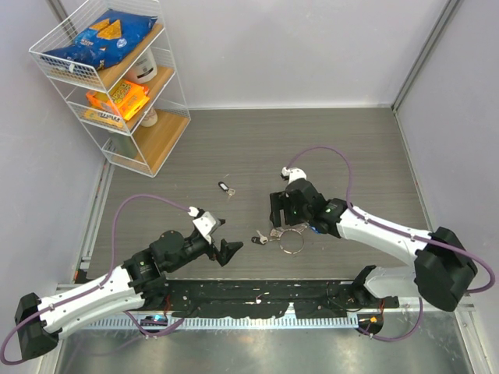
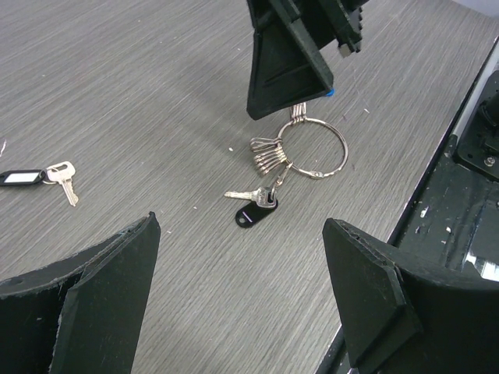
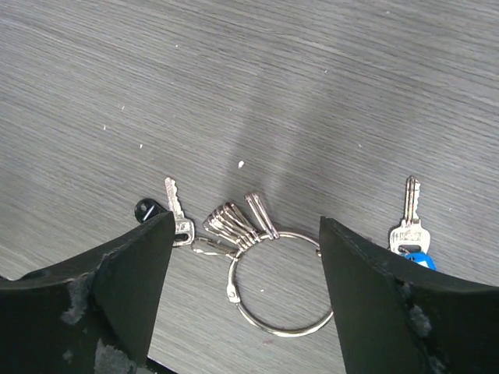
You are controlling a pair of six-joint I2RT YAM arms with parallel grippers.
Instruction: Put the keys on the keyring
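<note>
Right arm reaching in low across the table (image 1: 327, 140), right gripper (image 3: 245, 234) spread wide and empty, straddling the keyring (image 3: 274, 333), ring lying flat, fan of small metal clips threaded on, left gripper (image 2: 242, 227) gaping too, angled toward it, black-tagged key (image 2: 23, 178) lying well apart.

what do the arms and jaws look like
The left arm and right arm match: white shells with black joints and wrists, each with a lilac cable looping alongside. The jaws are matte black, wedge-shaped plastic; the right ones show pale scuffs. No markings are visible.
</note>
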